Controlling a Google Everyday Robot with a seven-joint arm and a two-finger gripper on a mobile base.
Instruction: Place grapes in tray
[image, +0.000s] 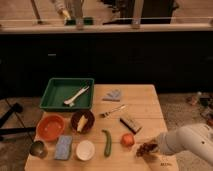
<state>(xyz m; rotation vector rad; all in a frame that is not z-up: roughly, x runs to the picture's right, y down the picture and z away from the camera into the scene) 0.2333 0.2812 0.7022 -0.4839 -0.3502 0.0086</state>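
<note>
The grapes (144, 149) are at the front right of the worktop (145, 102), just right of a round red fruit (128, 140). They hang just above the surface.

The gripper (152, 148) comes in from the right on a white arm (187, 142). Its jaws are closed on the grapes.

The tray (50, 98) sits at the far left corner, well apart from the grapes. A white utensil (76, 96) lies diagonally inside it.

Between tray and grapes I see a dark bowl (82, 121), a fork (112, 111) and a long green vegetable (106, 142). An orange bowl (50, 127) stands left of the dark bowl.
</note>
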